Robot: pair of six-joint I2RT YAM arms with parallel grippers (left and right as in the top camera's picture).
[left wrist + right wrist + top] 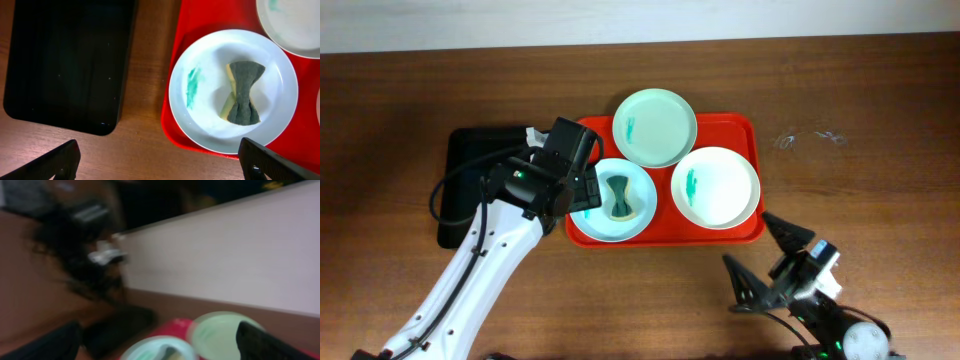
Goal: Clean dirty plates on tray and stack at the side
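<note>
At 8 o'clock on tray [725, 130], sponge [242, 92] lies on plate [205, 115]; left gripper [159, 144] above, wide, empty; right gripper [746, 238] wide

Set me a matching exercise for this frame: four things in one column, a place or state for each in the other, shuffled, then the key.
Column 1
1. sponge
2. black tray
3. back plate
4. left gripper

Column 2
A. on the table beside the red tray
B. open, holding nothing
C. at the far side of the red tray, with a teal smear
D. lying on the near-left plate

Pairs: 1-D, 2-A, 3-C, 4-B
</note>
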